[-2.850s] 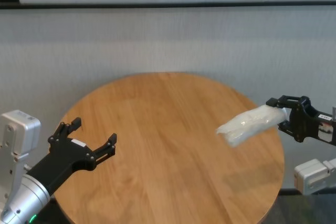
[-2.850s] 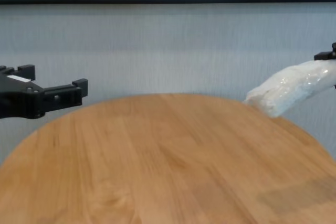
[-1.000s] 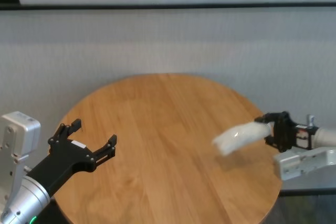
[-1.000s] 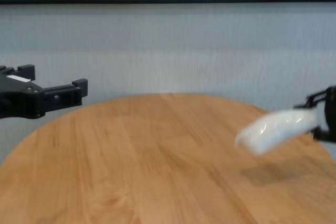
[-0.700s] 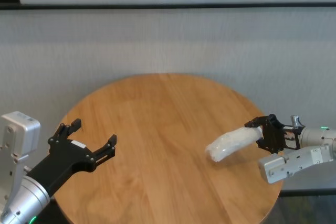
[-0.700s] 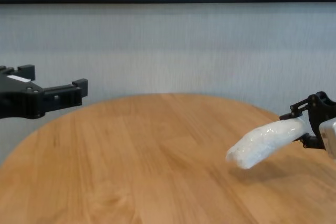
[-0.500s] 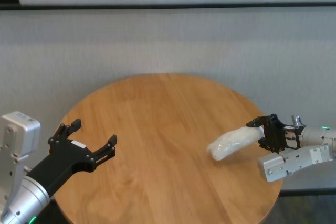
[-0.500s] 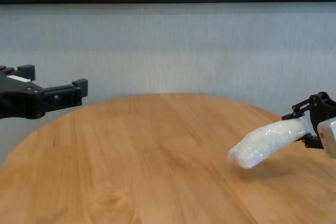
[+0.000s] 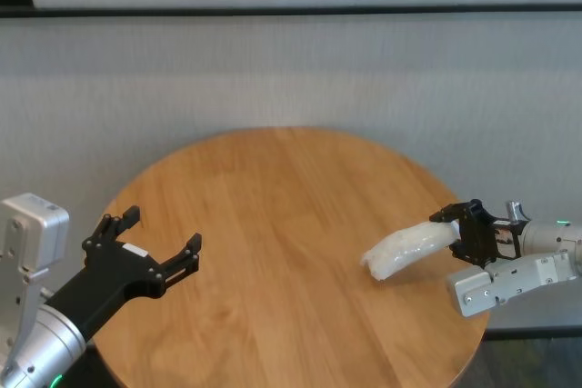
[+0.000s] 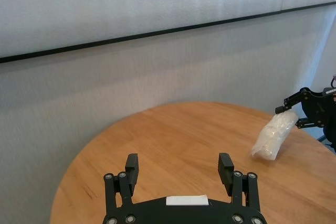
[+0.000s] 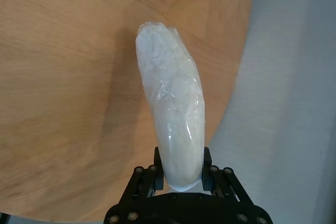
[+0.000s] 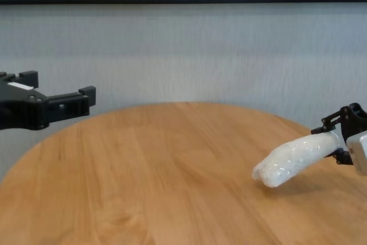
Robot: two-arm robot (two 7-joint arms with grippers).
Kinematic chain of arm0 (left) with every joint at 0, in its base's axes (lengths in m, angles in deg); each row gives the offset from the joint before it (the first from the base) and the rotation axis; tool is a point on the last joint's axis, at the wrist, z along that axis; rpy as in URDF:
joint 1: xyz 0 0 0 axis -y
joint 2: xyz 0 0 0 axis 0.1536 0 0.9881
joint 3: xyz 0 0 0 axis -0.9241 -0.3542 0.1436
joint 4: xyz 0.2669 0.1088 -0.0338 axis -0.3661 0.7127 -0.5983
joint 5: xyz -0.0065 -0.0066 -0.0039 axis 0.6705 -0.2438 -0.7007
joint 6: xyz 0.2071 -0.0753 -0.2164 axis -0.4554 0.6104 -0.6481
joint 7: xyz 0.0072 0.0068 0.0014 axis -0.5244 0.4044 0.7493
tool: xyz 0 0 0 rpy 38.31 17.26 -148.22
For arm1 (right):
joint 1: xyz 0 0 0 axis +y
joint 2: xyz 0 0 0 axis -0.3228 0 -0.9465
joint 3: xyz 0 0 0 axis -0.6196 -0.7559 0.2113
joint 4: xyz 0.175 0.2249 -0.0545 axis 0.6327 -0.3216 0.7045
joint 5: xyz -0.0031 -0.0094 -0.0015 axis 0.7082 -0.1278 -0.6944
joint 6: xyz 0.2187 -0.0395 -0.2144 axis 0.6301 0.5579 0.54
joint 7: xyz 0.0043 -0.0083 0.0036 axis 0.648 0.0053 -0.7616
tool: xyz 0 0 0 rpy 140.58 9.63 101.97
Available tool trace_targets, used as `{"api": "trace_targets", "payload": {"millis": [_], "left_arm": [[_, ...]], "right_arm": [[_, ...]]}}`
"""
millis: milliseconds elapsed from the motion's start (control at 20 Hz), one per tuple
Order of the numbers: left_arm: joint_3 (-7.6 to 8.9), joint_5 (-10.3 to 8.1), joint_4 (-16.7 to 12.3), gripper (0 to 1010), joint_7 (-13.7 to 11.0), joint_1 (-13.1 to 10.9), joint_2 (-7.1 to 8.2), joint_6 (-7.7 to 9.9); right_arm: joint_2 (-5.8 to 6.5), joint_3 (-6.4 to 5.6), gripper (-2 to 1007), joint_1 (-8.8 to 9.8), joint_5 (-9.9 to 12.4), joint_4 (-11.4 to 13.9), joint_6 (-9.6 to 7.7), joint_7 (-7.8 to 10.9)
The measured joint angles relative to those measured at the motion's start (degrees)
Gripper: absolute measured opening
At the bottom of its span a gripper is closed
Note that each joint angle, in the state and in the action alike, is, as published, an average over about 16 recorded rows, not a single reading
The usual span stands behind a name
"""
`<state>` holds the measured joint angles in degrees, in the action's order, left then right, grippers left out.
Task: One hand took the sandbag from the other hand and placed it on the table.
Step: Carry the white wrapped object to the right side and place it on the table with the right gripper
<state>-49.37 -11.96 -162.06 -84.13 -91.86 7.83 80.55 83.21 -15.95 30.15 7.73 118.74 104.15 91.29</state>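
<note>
My left hand (image 9: 155, 244), a flat, broad black plate-like gripper with short squared fingertips and a small white sticker, hangs over the left edge of the round light-brown wooden-plank worktop (image 9: 282, 224), its jaws spread wide with nothing between them. In my left wrist view the two squared fingertips (image 10: 131, 165) point across the wood toward the far side, well apart from each other. Toward the right side of the worktop, the small white oblong sandbag of crinkly translucent plastic (image 9: 405, 249) sticks out leftward and slightly downward, its free end low over the wood with a shadow directly beneath it; I cannot tell whether that end touches the surface. My right hand (image 9: 466, 230), a skeletal black gripper with curved linkage fingers on a silver-grey boxy wrist, is clamped on the sandbag's right end, close to the worktop's right rim. My right wrist view shows the pouch pinched between the two fingers (image 11: 149, 174) and reaching out over the wood.
</note>
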Motion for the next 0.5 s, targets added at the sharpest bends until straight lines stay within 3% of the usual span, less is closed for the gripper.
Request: {"api": "trace_targets", "payload": {"millis": [500], "left_arm": [[0.00, 0.00, 0.00, 1001, 0.00, 0.00, 0.00, 0.00]], "right_arm": [[0.01, 0.52, 379, -0.41, 0.88, -0.64, 1.04, -0.10]]}}
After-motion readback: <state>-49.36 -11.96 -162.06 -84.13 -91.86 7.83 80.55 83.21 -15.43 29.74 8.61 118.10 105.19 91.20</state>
